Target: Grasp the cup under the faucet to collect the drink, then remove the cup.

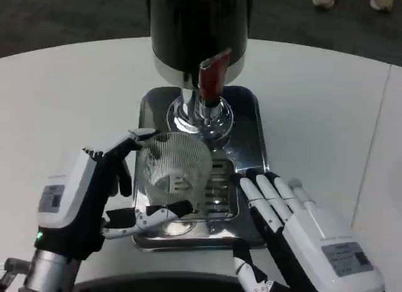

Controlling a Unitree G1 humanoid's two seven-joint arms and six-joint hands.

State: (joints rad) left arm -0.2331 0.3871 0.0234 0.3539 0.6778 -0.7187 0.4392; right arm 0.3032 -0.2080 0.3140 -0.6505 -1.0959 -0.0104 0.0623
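Observation:
A clear ribbed cup [174, 168] stands over the grate of the silver drip tray [248, 122], just in front of the chrome faucet [201, 116]. The faucet's red lever [211, 78] hangs from the black dispenser [198, 28]. My left hand [88, 191] grips the cup from its left side, fingers around the far rim and thumb along the near base. My right hand [295, 226] hovers open at the tray's front right corner, fingers straight and pointing toward the cup, holding nothing.
The dispenser and tray sit in the middle of a round white table [63, 91]. Bare table surface lies to the left and right of the tray. Dark floor shows beyond the far edge.

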